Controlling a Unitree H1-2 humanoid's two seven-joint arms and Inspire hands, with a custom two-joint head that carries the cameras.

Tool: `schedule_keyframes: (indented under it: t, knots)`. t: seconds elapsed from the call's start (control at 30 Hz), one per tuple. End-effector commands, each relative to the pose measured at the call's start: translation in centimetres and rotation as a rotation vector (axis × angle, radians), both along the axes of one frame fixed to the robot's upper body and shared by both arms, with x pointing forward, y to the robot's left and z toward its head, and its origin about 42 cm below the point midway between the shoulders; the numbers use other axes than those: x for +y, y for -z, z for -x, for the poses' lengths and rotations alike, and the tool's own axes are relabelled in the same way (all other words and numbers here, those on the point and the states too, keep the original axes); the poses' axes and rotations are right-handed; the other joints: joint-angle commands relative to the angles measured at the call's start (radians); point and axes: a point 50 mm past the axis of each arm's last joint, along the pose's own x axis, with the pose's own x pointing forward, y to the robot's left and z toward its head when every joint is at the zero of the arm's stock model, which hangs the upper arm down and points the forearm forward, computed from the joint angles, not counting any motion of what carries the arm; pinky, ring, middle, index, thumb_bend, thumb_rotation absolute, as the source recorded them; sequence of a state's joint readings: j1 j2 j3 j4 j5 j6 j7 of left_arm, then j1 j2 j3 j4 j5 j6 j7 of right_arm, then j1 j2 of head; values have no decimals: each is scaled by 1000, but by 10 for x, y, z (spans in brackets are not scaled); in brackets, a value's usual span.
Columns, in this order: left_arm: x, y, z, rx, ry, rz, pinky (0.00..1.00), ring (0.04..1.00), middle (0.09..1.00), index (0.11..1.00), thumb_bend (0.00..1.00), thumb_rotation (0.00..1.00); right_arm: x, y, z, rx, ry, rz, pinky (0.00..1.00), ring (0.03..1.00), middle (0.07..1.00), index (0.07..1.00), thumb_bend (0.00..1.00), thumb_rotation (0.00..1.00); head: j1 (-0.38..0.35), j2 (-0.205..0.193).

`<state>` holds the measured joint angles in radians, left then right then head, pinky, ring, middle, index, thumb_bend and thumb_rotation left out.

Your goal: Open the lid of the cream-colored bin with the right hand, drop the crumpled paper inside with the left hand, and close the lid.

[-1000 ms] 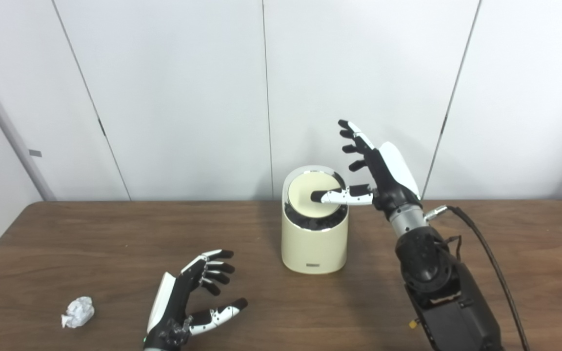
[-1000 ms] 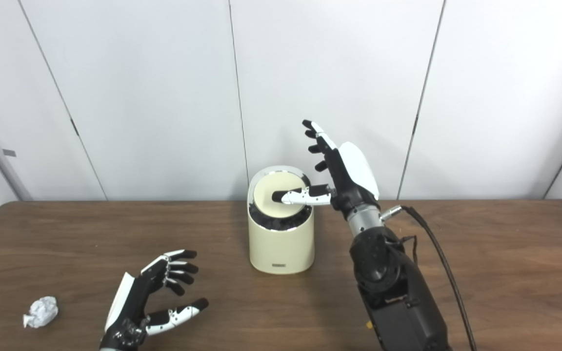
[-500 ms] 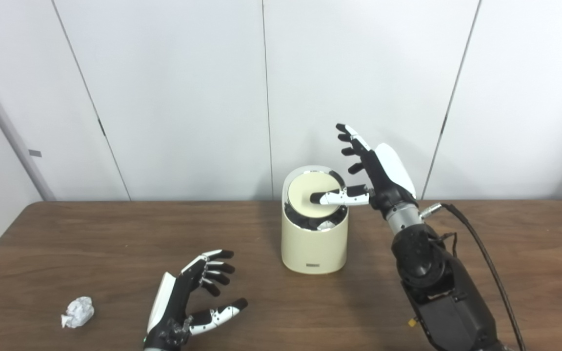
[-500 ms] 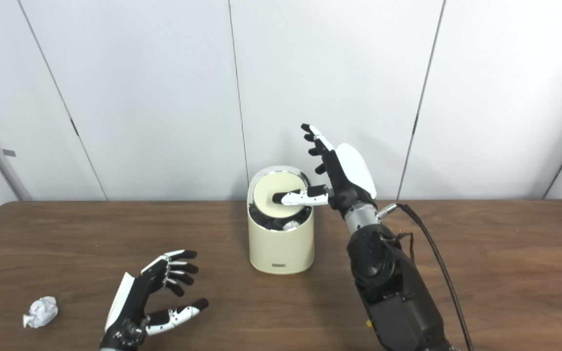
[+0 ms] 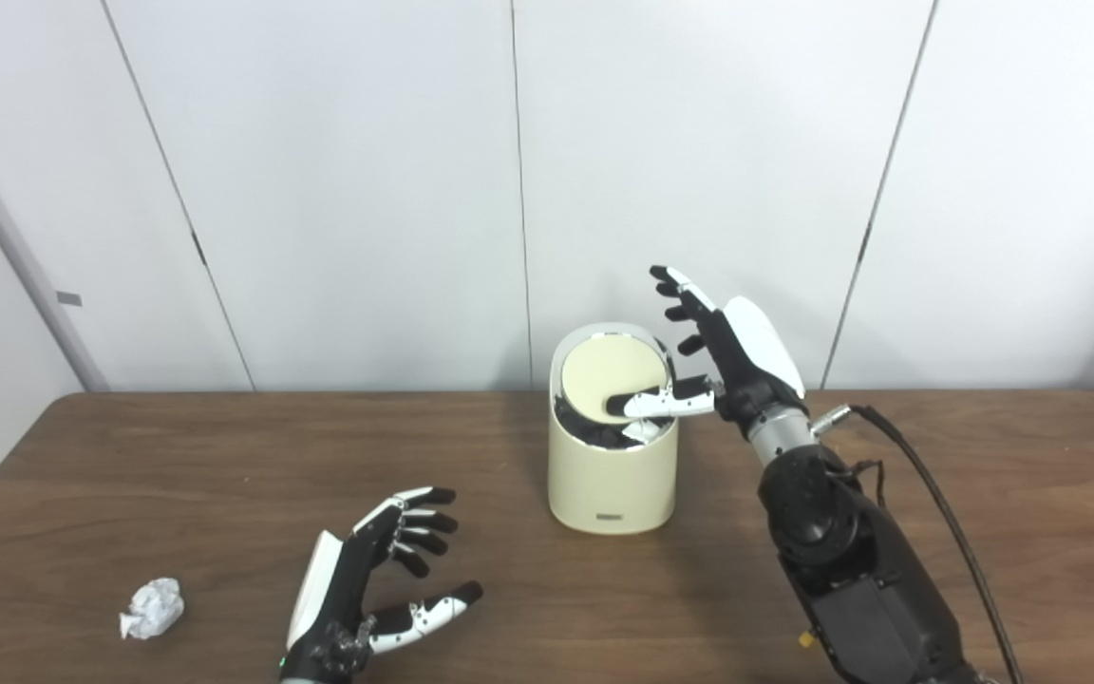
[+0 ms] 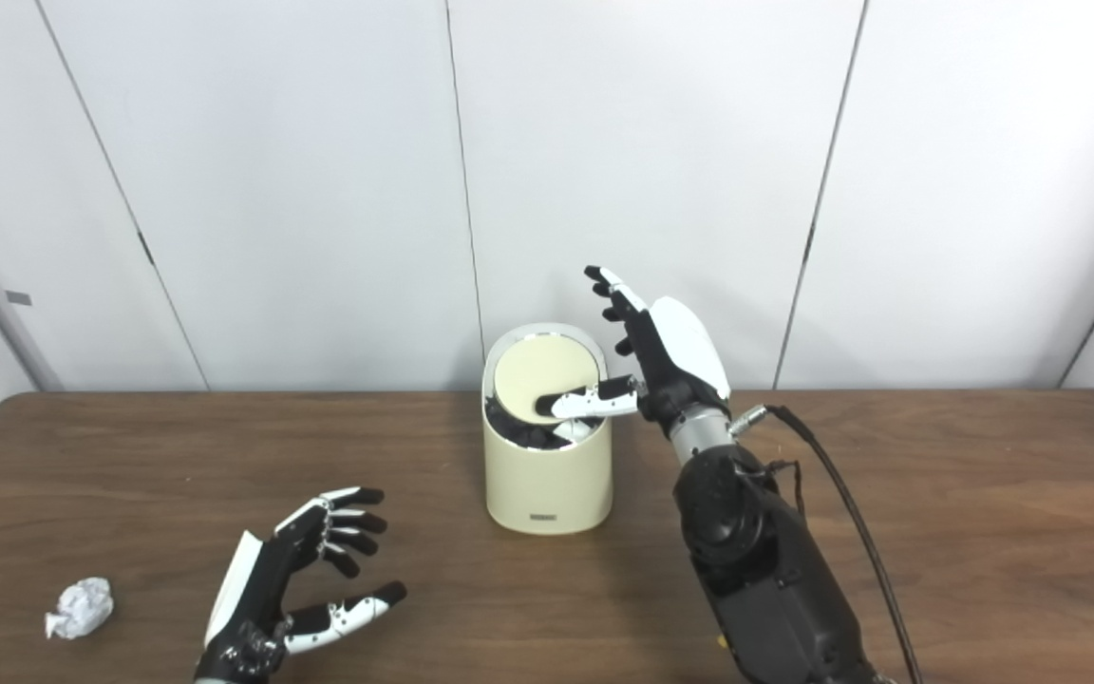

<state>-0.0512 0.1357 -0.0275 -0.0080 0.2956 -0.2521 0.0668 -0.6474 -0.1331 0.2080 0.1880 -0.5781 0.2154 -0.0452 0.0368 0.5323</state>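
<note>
Centrally on the worktop (image 5: 177, 456): cream bin (image 5: 613, 475), upright, near the back edge. Lid (image 5: 609, 378) tilted down at its front, dark gap below showing something white inside. Right hand (image 5: 723, 356) just beside the bin's right rim, thumb laid across the lid's lower edge, fingers (image 5: 675, 290) spread wide and pointing up, holding nothing. Left hand (image 5: 367, 589) low at the front, palm facing right, fingers apart and loosely curled, empty. Crumpled paper (image 5: 151, 608) well to its left, near the front edge, untouched. White wall panels (image 5: 338, 190) behind.
</note>
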Motion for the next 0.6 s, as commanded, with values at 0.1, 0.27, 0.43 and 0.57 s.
schedule_keyframes:
  t: [0.1, 0.27, 0.43, 0.57]
  knots:
    - [-1, -16, -2, -74, 4, 9, 477, 596, 653, 741, 678, 25, 4, -22, -6, -78, -17, 36, 638, 816, 891, 911, 874, 176, -1, 4]
    - [-2, -16, -1, -76, 5, 11, 478, 597, 652, 743, 677, 13, 6, -20, -5, -79, -26, 68, 683, 830, 890, 915, 880, 131, 0, 4]
    - [-2, -16, -1, -74, 4, 9, 473, 591, 650, 742, 680, 18, 7, -23, -2, -84, -23, 105, 708, 839, 896, 918, 863, 117, 0, 7]
    - [-1, -15, 0, -74, 2, 7, 476, 594, 651, 743, 683, 26, 6, -26, -1, -98, -3, 173, 665, 835, 908, 913, 855, 96, 0, 9]
